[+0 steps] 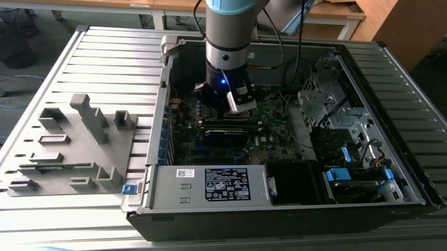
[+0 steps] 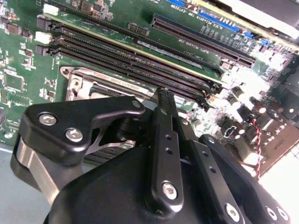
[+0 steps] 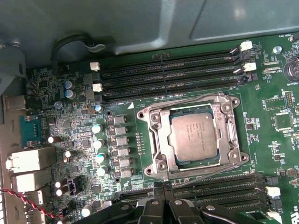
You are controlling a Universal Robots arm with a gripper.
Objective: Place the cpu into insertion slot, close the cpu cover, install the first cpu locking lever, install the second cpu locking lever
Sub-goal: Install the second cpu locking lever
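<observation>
Black gripper (image 2: 164,95) linkage sits closest to the lens in the second wrist view, its two slim fingers (image 2: 161,135) drawn together at the tips with nothing between them, so it is clenched on nothing. Those tips hang just above the board beside the long black memory slots (image 2: 140,65), near one edge of the insertion slot (image 2: 81,84).

In the first wrist view the cpu (image 3: 194,136) lies flat inside the insertion slot (image 3: 161,165), its dull grey top showing through the square window of the cpu cover (image 3: 163,135), which is lowered around it. A thin wire locking lever (image 3: 170,103) runs along one side of the socket and another (image 3: 208,169) along the opposite side. Memory slots (image 3: 173,74) flank the socket on two sides, on the dark green board (image 3: 275,135).

From the exterior view, the arm (image 1: 227,52) reaches straight down into the open computer case (image 1: 157,204), which rests on a slatted metal table (image 1: 104,57), with a grey fixture block (image 1: 70,146) lying at the exterior view's left
</observation>
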